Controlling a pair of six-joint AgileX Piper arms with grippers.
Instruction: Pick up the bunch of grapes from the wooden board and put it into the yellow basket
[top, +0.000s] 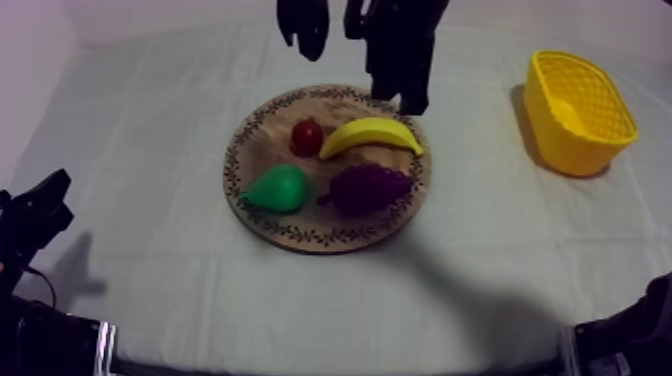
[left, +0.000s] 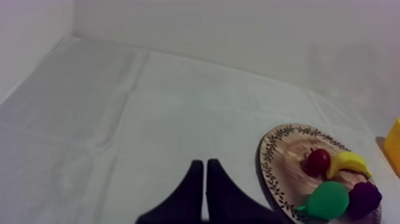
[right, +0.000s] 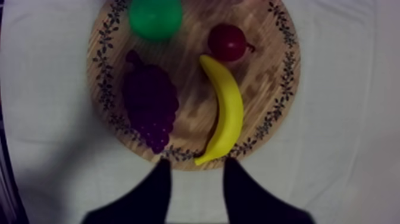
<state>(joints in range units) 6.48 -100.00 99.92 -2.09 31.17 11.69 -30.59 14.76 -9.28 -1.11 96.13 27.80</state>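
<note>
From above, the wooden board (top: 262, 140) lies in the middle of the table cloth (top: 150, 120). The bunch of grapes (top: 370, 188) lies on the near right part of the board. The pear (top: 277, 188) is to its left, the banana (top: 372, 134) just behind it, and the small red fruit (top: 306, 137) beside the banana's left end. The right gripper (top: 400, 100) hangs over the far rim of the board, next to the banana's right end. The banana lies between it and the grapes, so the two are apart. The yellow basket (top: 560, 140) stands well apart from the board at the right side of the table. The left gripper (top: 45, 200) sits low at the left edge, far from the board.

In the left wrist view, the left gripper (left: 205, 179) has its fingers pressed together in a narrow wedge with nothing between them, over bare cloth. Off to one side is the board (left: 280, 155), with the grapes (left: 364, 199) next to the pear (left: 327, 199). The red fruit (left: 317, 161) and banana (left: 350, 164) lie behind them, and a strip of the basket (left: 394, 143) shows beyond the board.

In the right wrist view, the right gripper (right: 194, 184) has its fingers apart with nothing held. They are over the cloth, just off the board (right: 262, 71) rim, near the banana (right: 226, 113) tip. The grapes (right: 150, 106) lie on the board beside the banana, with their narrow end toward the fingers but not touching them. The pear (right: 156, 16) and red fruit (right: 227, 42) are farther off.
</note>
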